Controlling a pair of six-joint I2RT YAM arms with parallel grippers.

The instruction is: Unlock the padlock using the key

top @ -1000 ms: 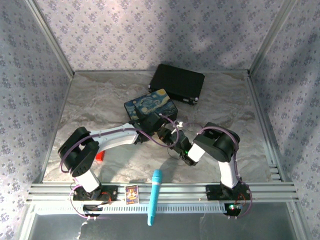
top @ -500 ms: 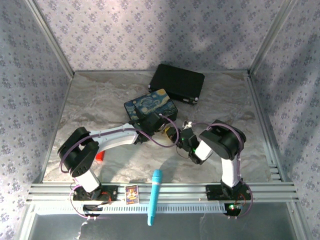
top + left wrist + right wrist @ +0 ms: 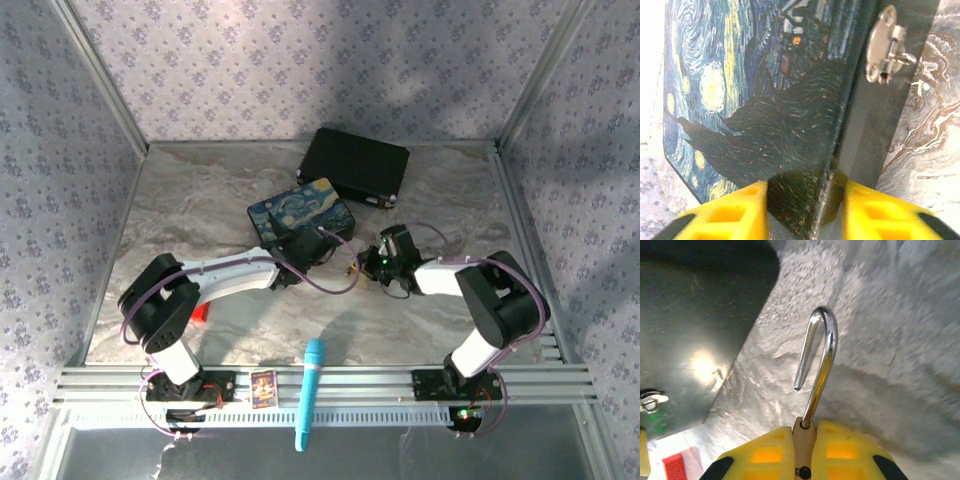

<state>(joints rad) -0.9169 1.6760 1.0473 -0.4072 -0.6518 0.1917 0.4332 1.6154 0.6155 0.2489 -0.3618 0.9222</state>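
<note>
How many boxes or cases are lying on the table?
2. The painted Starry Night box lies in the middle of the table; the black case lies just behind it to the right, toward the back. Smaller ones may be hidden.

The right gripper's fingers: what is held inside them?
The padlock: a thin brass strip of its body shows between the yellow fingers, and its silvery shackle sticks out, with one end free. The fingers cover the rest of the body, so its keyhole is hidden.
</note>
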